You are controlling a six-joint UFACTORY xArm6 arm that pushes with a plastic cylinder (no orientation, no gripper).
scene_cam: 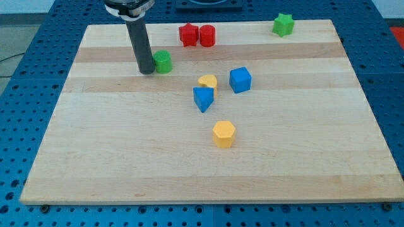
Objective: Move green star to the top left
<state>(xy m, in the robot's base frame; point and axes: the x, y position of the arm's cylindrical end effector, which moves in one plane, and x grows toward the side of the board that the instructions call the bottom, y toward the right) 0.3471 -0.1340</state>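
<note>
Green star (283,24) sits top right on wooden board (126,157) — my tip (147,70) touches green block (163,62).

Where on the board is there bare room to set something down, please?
Free: the whole strip below the yellow hexagon, and the view's left side below my tip. Crowded: the middle, where the yellow heart, blue triangle and blue cube cluster.

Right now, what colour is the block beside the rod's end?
Green, seen in the camera view.
</note>
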